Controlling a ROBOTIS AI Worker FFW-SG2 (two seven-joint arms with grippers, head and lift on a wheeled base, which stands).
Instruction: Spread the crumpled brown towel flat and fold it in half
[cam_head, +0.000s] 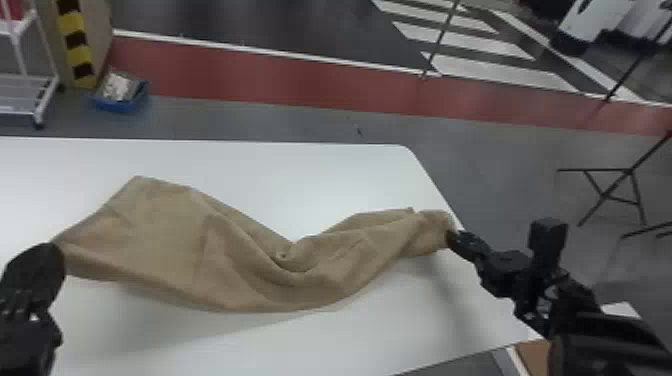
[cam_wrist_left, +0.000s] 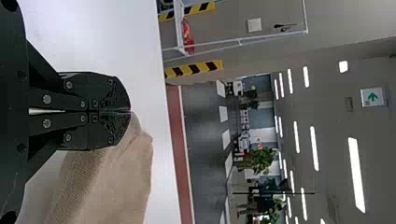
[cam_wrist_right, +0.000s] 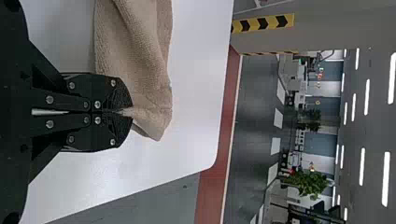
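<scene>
While the left gripper (cam_head: 52, 251) pinches one end of the brown towel (cam_head: 170, 240), the right gripper (cam_head: 454, 238) clamps the other, creases running between their jaws over the table (cam_head: 300, 170).

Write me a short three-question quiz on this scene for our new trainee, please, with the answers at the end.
1. True or false: the brown, crumpled cloth towel is neatly folded in half over the white, smooth-topped table.
2. Multiple choice: what are the jaws of the black, two-fingered left gripper shut on?
a) The table's edge
b) Part of the towel
c) Nothing
3. Short answer: at which end does the black, two-fingered right gripper hold the towel?

Key: 1. False; 2. b; 3. The end toward the robot's right
</scene>
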